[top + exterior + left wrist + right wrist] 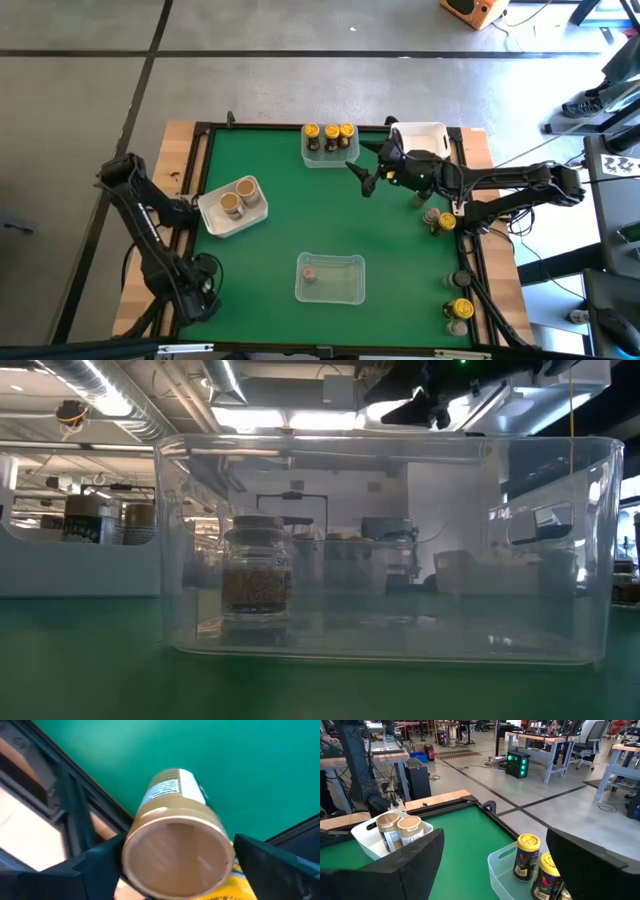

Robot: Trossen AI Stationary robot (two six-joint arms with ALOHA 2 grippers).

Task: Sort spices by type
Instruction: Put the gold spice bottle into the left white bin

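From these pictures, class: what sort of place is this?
Probably a robotics lab or workshop: a bare concrete floor, workbenches with a lit computer tower, office chairs behind the green table.

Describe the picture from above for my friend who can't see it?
Three tubs on a green table hold sorted jars: yellow-lidded jars at the top, tan-lidded jars on the left, one pinkish-lidded jar at the bottom. The right gripper hovers open beside the yellow ones; loose jars line the right edge, and the left arm is at work at the left.

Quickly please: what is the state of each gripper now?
Left gripper: around a tan-lidded jar; grip cannot be told.
Right gripper: open, holding nothing.
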